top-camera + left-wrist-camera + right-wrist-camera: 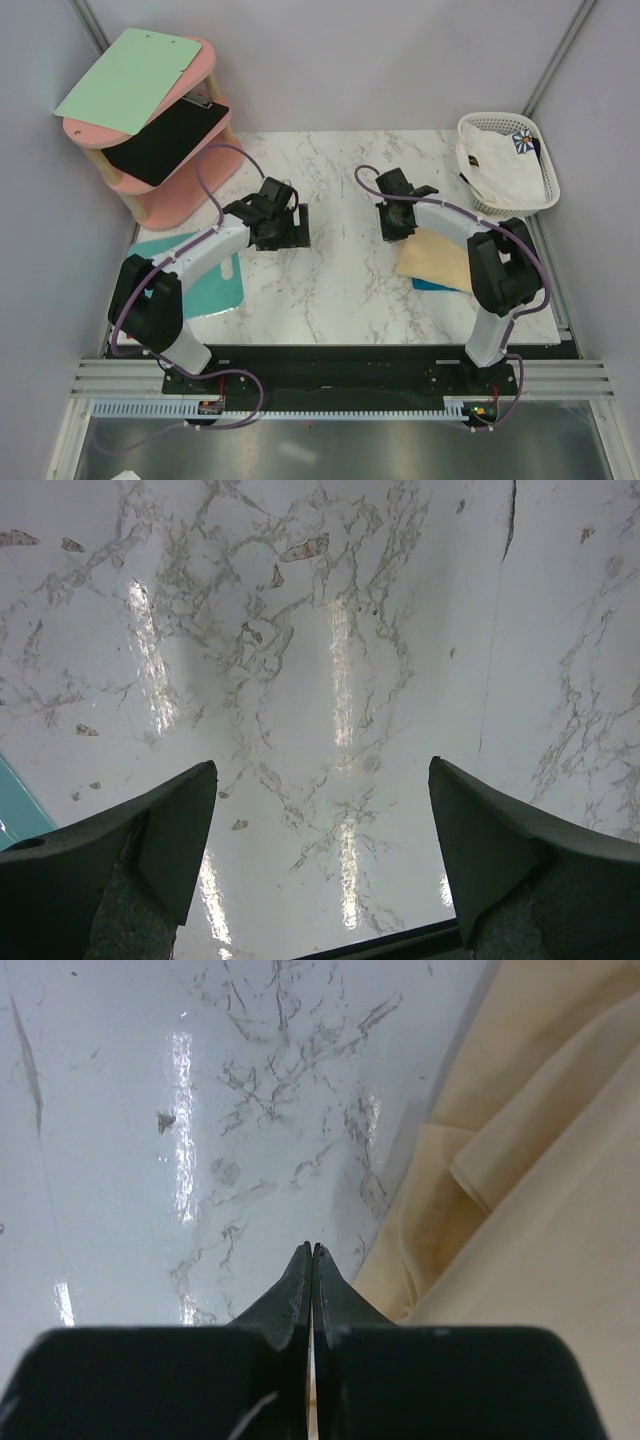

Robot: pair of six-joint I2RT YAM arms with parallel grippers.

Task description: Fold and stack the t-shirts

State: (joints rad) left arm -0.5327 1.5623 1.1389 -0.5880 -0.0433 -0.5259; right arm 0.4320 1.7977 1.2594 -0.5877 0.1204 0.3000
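The marble counter fills the middle of the scene. At its far left corner stands a pink three-tier shelf, with a pale green clipboard on the top tier and a black clipboard on the tier below.

The left arm reaches in from the near left and the right arm from the near right. Both bend toward the centre.

On the right side of the counter lies the pale yellow t-shirt, in a loosely folded pile with soft creases. A strip of the teal-blue t-shirt peeks out from under its near edge. A turquoise board lies flat at the left edge, partly under the left arm.

At the far right corner sits a white lattice basket. In it lies the white t-shirt, crumpled, with a flower print showing near its right side.

The left jaws hang over bare counter left of centre. They are spread wide and hold nothing.

The right jaws are pressed together, tip to tip, with nothing between them. They sit over the counter just beside the left edge of the pale yellow t-shirt. I cannot tell whether they touch the cloth.
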